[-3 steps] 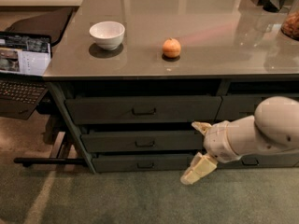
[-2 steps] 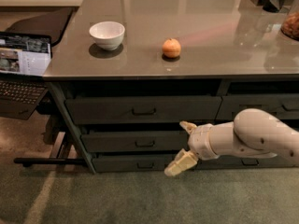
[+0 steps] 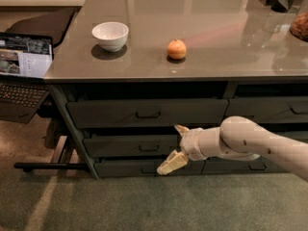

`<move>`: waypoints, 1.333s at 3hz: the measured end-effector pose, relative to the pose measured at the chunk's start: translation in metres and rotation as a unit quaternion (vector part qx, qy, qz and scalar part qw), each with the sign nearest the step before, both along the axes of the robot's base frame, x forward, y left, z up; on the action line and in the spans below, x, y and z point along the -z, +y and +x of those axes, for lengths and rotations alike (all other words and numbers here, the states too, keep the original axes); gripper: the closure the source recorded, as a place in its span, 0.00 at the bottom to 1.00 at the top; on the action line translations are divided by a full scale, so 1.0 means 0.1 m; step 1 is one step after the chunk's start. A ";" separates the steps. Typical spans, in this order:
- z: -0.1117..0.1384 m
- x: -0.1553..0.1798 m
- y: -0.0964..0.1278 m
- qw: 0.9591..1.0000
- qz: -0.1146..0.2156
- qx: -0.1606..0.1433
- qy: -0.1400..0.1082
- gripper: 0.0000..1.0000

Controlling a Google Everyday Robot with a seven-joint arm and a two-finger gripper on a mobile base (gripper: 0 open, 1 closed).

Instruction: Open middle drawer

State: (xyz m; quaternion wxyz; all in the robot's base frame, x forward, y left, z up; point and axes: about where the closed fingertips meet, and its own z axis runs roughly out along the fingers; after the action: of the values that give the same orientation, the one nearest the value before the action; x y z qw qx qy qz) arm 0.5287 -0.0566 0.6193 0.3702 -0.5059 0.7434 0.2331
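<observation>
Only one camera view here, looking down at the front of the desk point(image 3: 226, 37). The middle drawer point(image 3: 120, 146) is in the left stack, sandwiched between the top drawer point(image 3: 110, 113) and the bottom drawer point(image 3: 122, 168). Its front looks pushed in, with no tray showing, and its small dark handle point(image 3: 149, 148) sits about centre.

The end effector point(image 3: 176, 146) is just right of that handle, in front of the right end of the middle drawer's front. Its two fingers are spread wide with nothing between them: the upper finger point(image 3: 182, 129) points up toward the gap under the top drawer, and the lower finger point(image 3: 172, 162) hangs down over the bottom drawer's front. I can't tell if either one is actually touching the drawer. The arm point(image 3: 250, 141) comes in from the right, crossing the right-hand stack of drawers.

On the desk there's a white bowl point(image 3: 110, 35) toward the left and an orange fruit point(image 3: 176, 49) to its right, well apart. An open laptop point(image 3: 21, 69) sits off the desk's left end, lower down.
</observation>
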 end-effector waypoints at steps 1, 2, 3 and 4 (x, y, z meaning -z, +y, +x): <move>0.19 0.27 -0.10 1.000 -0.009 0.011 0.006 0.00; 0.43 0.62 -0.23 0.999 -0.027 0.034 0.022 0.00; 0.66 0.95 -0.35 0.996 -0.043 0.056 0.045 0.00; 0.87 1.23 -0.44 0.995 -0.044 0.072 0.059 0.00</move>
State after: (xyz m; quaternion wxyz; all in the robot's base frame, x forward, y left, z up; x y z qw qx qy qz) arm 0.6158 -0.1008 0.4962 0.3192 -0.4518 0.8081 0.2024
